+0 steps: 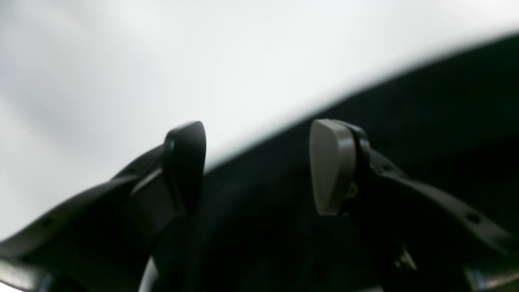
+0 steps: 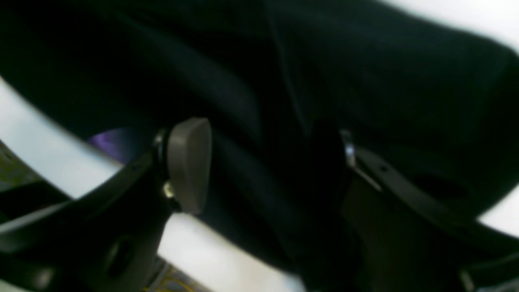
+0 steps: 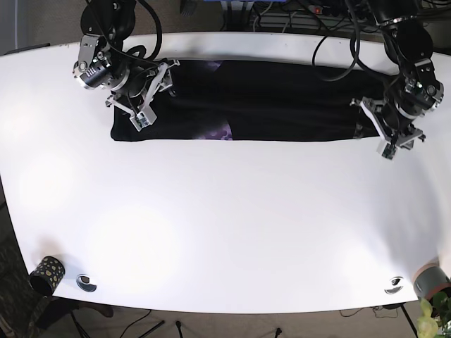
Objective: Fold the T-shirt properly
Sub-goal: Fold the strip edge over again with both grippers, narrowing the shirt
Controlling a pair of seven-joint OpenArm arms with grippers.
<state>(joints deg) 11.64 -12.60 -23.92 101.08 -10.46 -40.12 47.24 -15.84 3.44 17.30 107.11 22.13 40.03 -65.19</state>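
The black T-shirt (image 3: 268, 98) lies as a long flat band across the back of the white table (image 3: 225, 211), with a purple print (image 3: 222, 132) showing at its front edge. Over the band's left end in the base view, my right gripper (image 3: 144, 105) is open. In the right wrist view that gripper (image 2: 259, 162) hangs low over dark, creased cloth (image 2: 365, 61), its fingers apart. My left gripper (image 3: 386, 134) is at the band's other end, also open. In the left wrist view its fingers (image 1: 332, 166) straddle the shirt's edge (image 1: 405, 101) where it meets the table.
A small patterned cup (image 3: 46, 273) and a round metal piece (image 3: 87, 282) sit at the front left corner. Another round piece (image 3: 393, 284), a grey cup (image 3: 431, 280) and a plant (image 3: 430, 320) are at the front right. Cables (image 3: 282, 14) run behind the table.
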